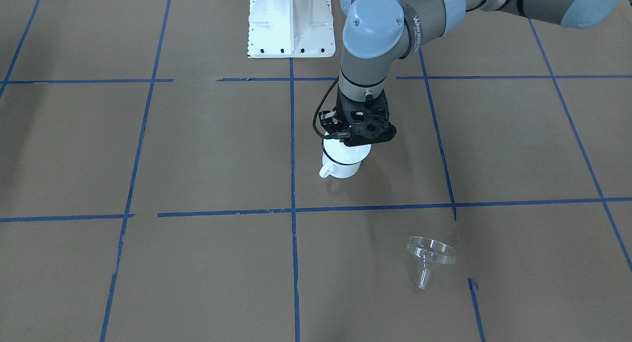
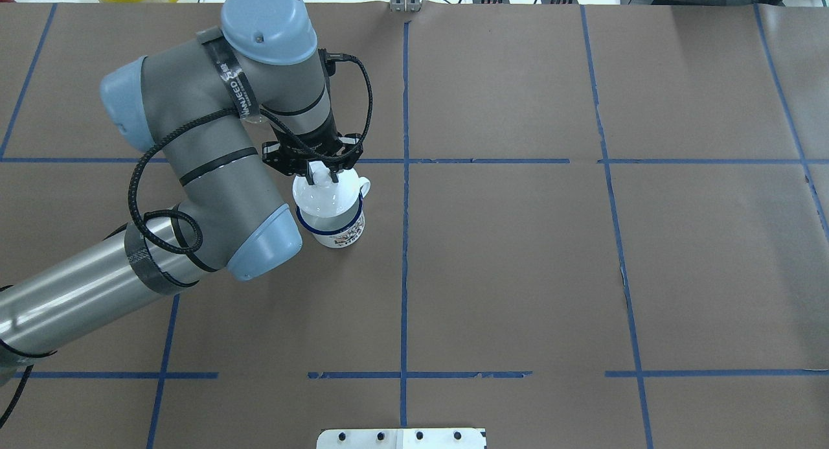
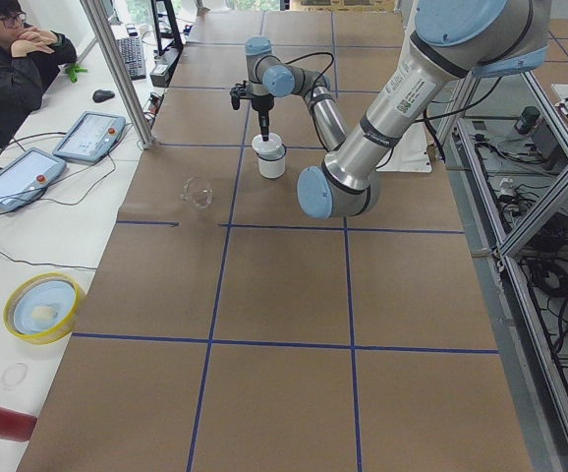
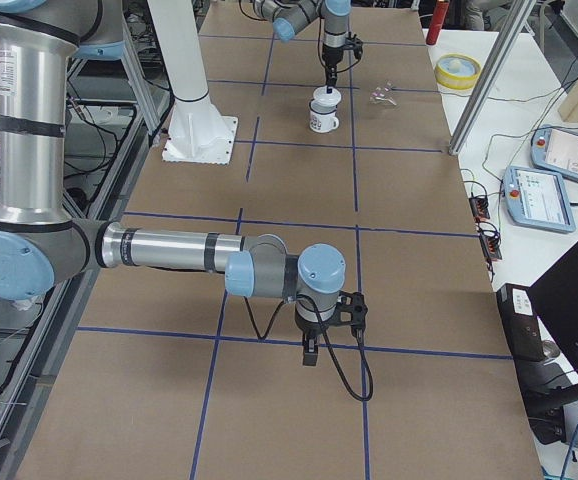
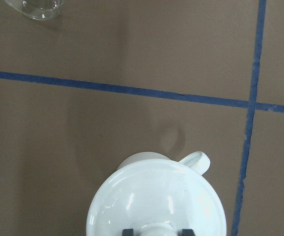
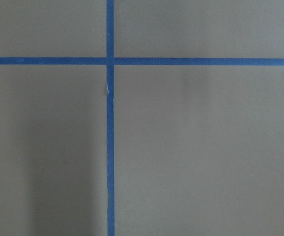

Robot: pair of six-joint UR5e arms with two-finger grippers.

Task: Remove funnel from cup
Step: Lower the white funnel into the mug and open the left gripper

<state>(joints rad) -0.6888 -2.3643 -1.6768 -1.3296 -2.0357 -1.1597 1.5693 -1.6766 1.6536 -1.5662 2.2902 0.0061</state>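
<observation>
Left pincer is clamped on the knob of the white lid atop the cup, centre-left of the overhead frame. The funnel lies tipped over on the worktop, lower right in the front-facing frame, well apart from the cup. Right pincer: fully open.

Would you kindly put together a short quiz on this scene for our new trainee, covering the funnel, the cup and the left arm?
1. Where is the funnel?
2. True or false: the left gripper is empty.
3. What is at the mouth of the cup? A) a lid B) a saucer C) nothing

Key: 1. Lying on the table, apart from the cup. 2. False: its jaws are shut on the lid's knob. 3. A.
</observation>
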